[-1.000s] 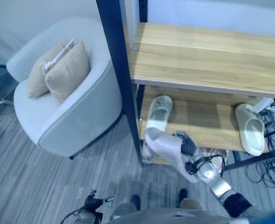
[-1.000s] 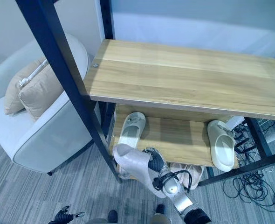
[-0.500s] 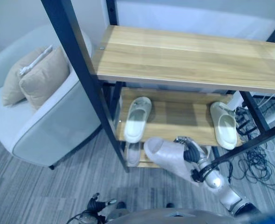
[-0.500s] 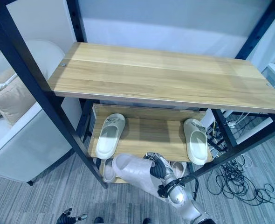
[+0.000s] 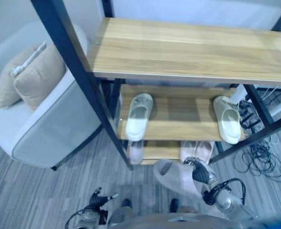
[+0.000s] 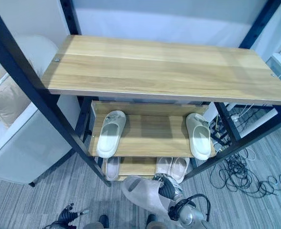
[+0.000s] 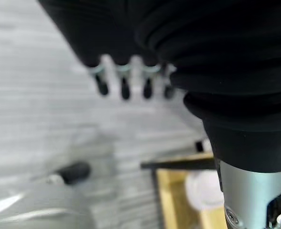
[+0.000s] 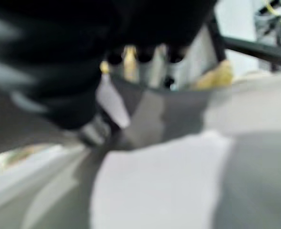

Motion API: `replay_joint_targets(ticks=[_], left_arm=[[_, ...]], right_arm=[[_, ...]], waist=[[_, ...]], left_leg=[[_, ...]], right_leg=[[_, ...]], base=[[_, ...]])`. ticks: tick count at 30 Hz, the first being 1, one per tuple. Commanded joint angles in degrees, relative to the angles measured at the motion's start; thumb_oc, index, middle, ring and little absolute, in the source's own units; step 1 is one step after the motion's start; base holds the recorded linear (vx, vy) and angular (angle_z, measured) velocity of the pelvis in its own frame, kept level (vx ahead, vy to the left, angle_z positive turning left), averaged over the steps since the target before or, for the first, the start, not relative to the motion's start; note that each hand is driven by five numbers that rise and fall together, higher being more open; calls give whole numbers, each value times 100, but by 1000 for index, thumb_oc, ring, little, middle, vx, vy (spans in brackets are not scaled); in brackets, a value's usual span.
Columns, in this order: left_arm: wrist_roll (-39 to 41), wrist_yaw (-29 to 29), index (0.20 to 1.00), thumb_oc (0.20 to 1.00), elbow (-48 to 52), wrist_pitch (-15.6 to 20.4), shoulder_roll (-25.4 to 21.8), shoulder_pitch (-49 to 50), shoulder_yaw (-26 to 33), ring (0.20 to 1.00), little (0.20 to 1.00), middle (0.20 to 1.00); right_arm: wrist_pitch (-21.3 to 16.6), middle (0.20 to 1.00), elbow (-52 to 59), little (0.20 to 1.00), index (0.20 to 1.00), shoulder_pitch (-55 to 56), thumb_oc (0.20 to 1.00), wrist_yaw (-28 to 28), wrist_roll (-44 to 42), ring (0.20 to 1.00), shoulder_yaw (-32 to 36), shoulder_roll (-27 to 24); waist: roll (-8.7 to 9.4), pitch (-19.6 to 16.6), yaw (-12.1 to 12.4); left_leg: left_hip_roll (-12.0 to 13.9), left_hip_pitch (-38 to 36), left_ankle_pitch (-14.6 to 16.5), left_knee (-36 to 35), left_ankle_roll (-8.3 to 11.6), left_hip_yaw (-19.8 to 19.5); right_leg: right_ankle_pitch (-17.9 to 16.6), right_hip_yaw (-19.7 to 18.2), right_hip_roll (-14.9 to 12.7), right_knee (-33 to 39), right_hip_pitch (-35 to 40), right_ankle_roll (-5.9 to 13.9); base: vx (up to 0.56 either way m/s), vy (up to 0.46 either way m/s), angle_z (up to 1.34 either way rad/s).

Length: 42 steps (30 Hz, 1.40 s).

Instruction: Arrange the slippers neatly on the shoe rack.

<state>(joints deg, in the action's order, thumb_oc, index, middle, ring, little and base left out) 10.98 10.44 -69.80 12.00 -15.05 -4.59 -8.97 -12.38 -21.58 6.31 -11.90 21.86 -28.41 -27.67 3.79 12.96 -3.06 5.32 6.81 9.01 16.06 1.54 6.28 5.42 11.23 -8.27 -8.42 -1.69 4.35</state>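
Observation:
My right hand (image 5: 200, 172) is shut on a pale grey-pink slipper (image 5: 175, 177), held low over the floor just in front of the shoe rack (image 5: 188, 47); the same slipper (image 8: 178, 167) shows close up in the right wrist view, past my fingers (image 8: 140, 55). Two cream slippers (image 5: 138, 117) (image 5: 226, 119) lie apart on the middle shelf. On the bottom shelf lie a single pinkish slipper (image 5: 135, 151) at the left and a pair (image 5: 196, 150) further right. My left hand (image 5: 96, 200) hangs open low over the floor, with its fingers (image 7: 124, 88) straight.
A light grey armchair (image 5: 45, 124) with beige cushions (image 5: 33, 76) stands left of the rack. The rack's black post (image 5: 78, 71) rises between them. Loose cables (image 5: 266, 160) lie on the floor at the right. The top shelf is bare wood.
The camera has swung right, bringing the whole rack into view. My right hand has drawn the slipper back and lower, away from the rack's front. The shelved slippers have not moved.

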Motion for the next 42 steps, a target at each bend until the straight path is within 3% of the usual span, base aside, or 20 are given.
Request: replay_joint_targets(ticks=[1,4,8,10,15,19,20,21,24,26,28,34,37,42], left_arm=[[438,161,1000,1000,-119,314,-168,-88,143,1000,1000,1000],[962,227,1000,1000,85,450,-292,-299,243,1000,1000,1000],[1568,390,1000,1000,460,671,-392,-467,311,1000,1000,1000],[1843,494,1000,1000,493,745,-395,-552,315,1000,1000,1000],[2355,671,1000,1000,589,777,-350,-1054,176,1000,1000,1000],[2745,730,1000,1000,797,777,-535,-1542,176,1000,1000,1000],[2745,730,1000,1000,795,777,-535,-1547,177,1000,1000,1000],[2976,845,1000,1000,998,852,-653,-1861,144,1000,1000,1000],[3030,1035,1000,1000,1608,969,-852,-2117,150,1000,1000,1000],[3050,1086,1000,1000,1834,1023,-884,-2174,98,1000,1000,1000],[3212,1212,1000,1000,2299,1086,-910,-2280,86,1000,1000,1000],[3196,1445,1000,1000,3057,1105,-880,-2304,28,1000,1000,1000],[3150,1420,1000,1000,3206,1062,-895,-2230,-56,1000,1000,1000],[3163,1152,1000,1000,3326,948,-945,-1915,-332,1000,1000,1000]], right_arm=[[-160,200,263,200,200,47,200,-66,21,200,-94,-139],[-113,200,-22,200,200,-98,200,-157,-103,200,-143,-203],[52,200,-338,200,200,-429,200,-357,-85,200,-242,-249],[92,200,-514,200,200,-659,200,-542,-80,200,-324,-250],[317,200,-707,200,200,-1728,200,-922,-524,200,-343,-155],[224,200,-585,200,200,-2805,200,-1210,-1509,200,-90,-218],[226,200,-584,200,200,-2809,200,-1208,-1512,200,-89,-221],[115,200,-505,200,200,-3501,200,-1397,-1979,200,17,-295],[-33,200,-246,200,200,-4422,200,-1632,-2333,200,138,-514],[-51,200,-282,200,200,-4789,200,-1675,-2418,200,117,-550],[-7,200,-531,200,200,-5676,200,-1777,-2528,200,-36,-679],[287,200,-1217,200,200,-6951,200,-1659,-2421,200,-577,-1034],[371,200,-1505,200,200,-7361,200,-1552,-2461,200,-782,-1110],[552,200,-3032,200,200,-8480,200,-1228,-2710,200,-1517,-1072]], waist=[[198,-311,53],[246,-137,40],[255,35,101],[255,36,118],[168,-151,140],[66,-274,184],[62,-310,179],[22,-259,230],[-39,-123,307],[-60,-56,344],[-53,249,464],[24,971,646],[32,1121,697],[-21,1347,862]], left_leg=[[38,425,674,1308,-186,-54],[117,947,920,1993,-257,-165],[138,1845,1449,3147,-377,-369],[146,2619,1637,3856,-418,-418],[158,4820,2066,5616,-613,-672],[184,6494,2396,7065,-728,-924],[181,6558,2399,7094,-729,-930],[157,7192,2573,7753,-747,-1015],[117,7924,2806,8580,-782,-1097],[75,8132,2907,8854,-792,-1173],[20,8314,3178,9423,-799,-1219],[-94,8314,3643,10482,-791,-1271],[-95,8314,3752,10729,-775,-1302],[-95,8314,3945,11169,-726,-1309]], right_leg=[[398,-327,-311,-1800,-771,141],[588,-409,-329,-2447,-1248,74],[1174,-504,-330,-3515,-2094,-56],[1376,-535,-303,-4143,-2849,-113],[1961,-836,-274,-5933,-5068,-467],[2388,-1093,-176,-7550,-6766,-689],[2393,-1095,-178,-7579,-6827,-689],[2588,-1161,-150,-8307,-7458,-771],[2848,-1303,-120,-9298,-8210,-875],[2951,-1375,-105,-9599,-8420,-908],[3092,-1590,-28,-10275,-8679,-958],[3327,-2001,86,-11360,-8822,-976],[3379,-2098,85,-11574,-8823,-974],[3414,-2262,53,-11967,-8823,-921]], base=[[-38,21,9],[-84,15,1],[-84,22,3],[-178,20,2],[-168,22,4],[-61,12,-9],[27,-5,-8],[69,-18,3],[90,-3,2],[83,-7,-1],[103,-21,10],[59,-14,6],[57,-5,4],[42,29,2]])
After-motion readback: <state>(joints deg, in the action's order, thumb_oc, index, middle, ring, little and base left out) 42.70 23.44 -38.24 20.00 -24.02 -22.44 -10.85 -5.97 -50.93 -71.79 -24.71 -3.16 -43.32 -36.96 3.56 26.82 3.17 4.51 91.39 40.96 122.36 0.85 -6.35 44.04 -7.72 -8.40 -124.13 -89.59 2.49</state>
